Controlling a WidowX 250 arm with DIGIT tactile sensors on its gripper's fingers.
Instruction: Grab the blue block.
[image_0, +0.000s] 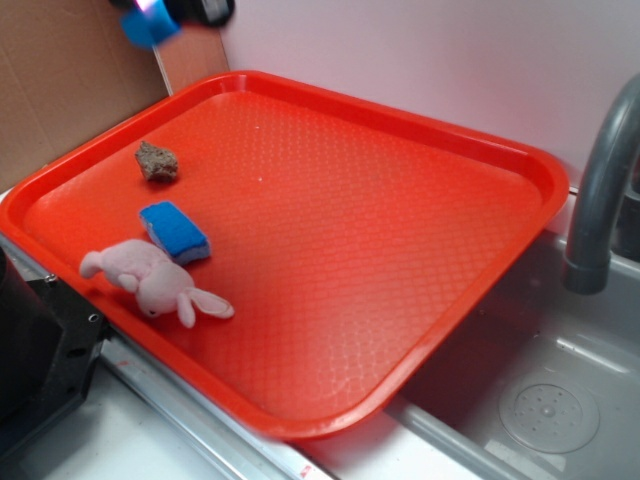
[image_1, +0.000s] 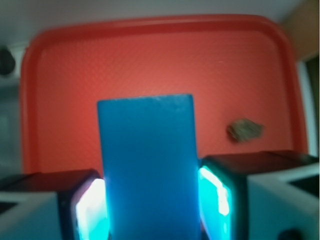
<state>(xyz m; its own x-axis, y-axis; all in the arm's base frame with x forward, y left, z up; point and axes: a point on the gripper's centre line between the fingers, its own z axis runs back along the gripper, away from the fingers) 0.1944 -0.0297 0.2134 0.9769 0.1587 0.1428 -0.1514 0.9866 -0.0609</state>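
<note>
**Block held above the tray**

The block (image_1: 146, 165) is clamped between the two fingers (image_1: 89, 207) of the gripper (image_1: 150, 205), as seen in the wrist view. Its flat blue face is pressed on both sides by the pads, which are lit cyan where they meet it. It is shown upright, filling the lower middle of that view, with its top edge against the red of the tray (image_1: 150, 55) below.

In the exterior view, the block (image_0: 150, 27) is seen as a small blue shape at the top left edge, raised well above the tray (image_0: 420, 130) and near its far left corner. Only a dark fragment of the gripper (image_0: 175, 8) is caught there, cut off by the frame.

On the tray, a rough brown lump (image_0: 157, 161) is set toward the left side, and it is also seen in the wrist view (image_1: 244, 129), to the right of the block. A blue sponge (image_0: 175, 231) is laid nearer the front, and a pink plush rabbit (image_0: 152, 281) is laid just beside it, touching or nearly touching. A grey tap (image_0: 598, 180) is seen at the right, over a sink (image_0: 548, 410).
</note>
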